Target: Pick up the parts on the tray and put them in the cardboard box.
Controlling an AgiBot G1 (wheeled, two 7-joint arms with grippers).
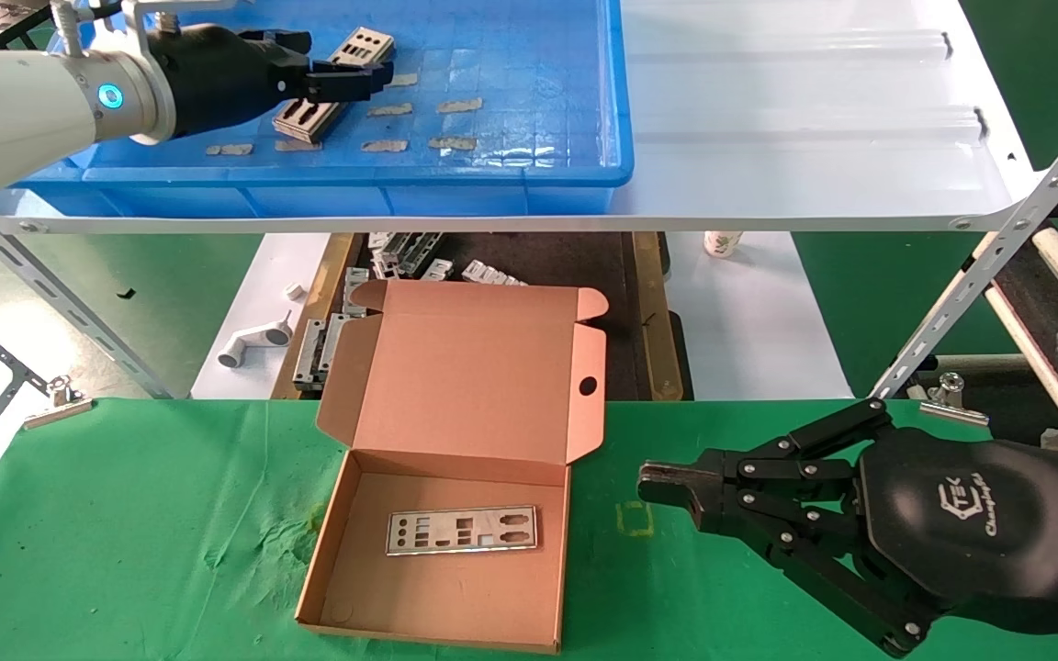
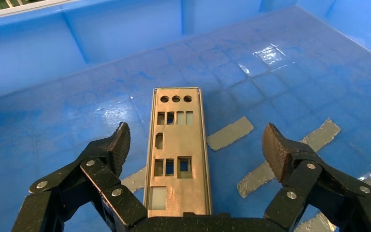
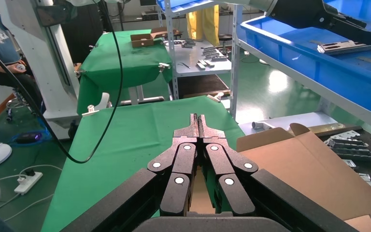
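Lying between left pincer [image 2: 195, 145] fingers (spread wide), part [image 2: 176, 154], tray [image 2: 101, 34].

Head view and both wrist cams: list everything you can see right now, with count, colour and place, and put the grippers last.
tray: one, bright blue, on the white shelf sheet.
tape scraps: several, tan, on the tray floor.
part in tray: one visible, silver, under the left gripper; it lies between its fingers in the left wrist view.
cardboard box: one, brown, lid open, on the green cloth.
part in box: one, silver, flat on the box floor.
brackets: several, grey, on the lower surface behind the box.
pipe fitting: one, white, beside the brackets.
left gripper: open, over the tray.
right gripper: shut, over the cloth right of the box.
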